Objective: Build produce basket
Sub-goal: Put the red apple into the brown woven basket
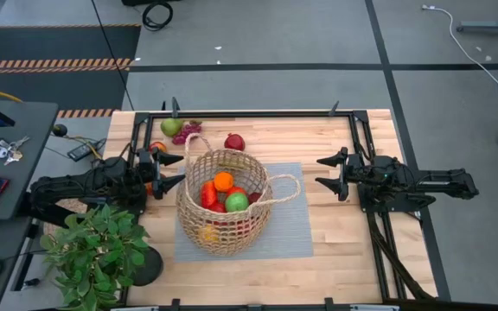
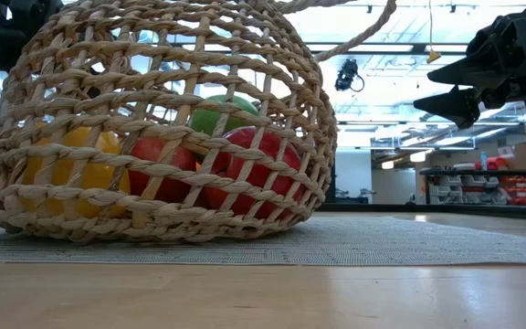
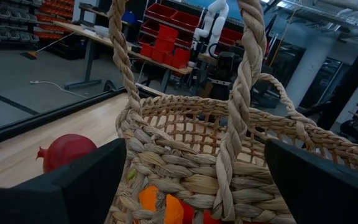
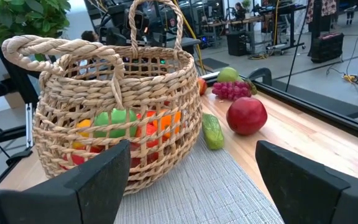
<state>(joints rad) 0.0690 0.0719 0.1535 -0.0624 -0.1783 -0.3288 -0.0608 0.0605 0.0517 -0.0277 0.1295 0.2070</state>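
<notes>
The woven basket stands on a grey mat at mid-table. It holds orange, red, green and yellow produce. Outside it, on the far side, lie a pear, grapes, a dark red fruit and a green cucumber. My left gripper is open and level at the basket's left side. In the left wrist view the basket's handle loop rises ahead, between the fingers, with no contact showing. My right gripper hangs open to the right of the basket, apart from it.
A leafy potted plant stands at the table's near left corner, beside my left arm. Black rails frame the table's edges. A small orange-red piece lies by my left gripper. Bare wood lies to the right of the mat.
</notes>
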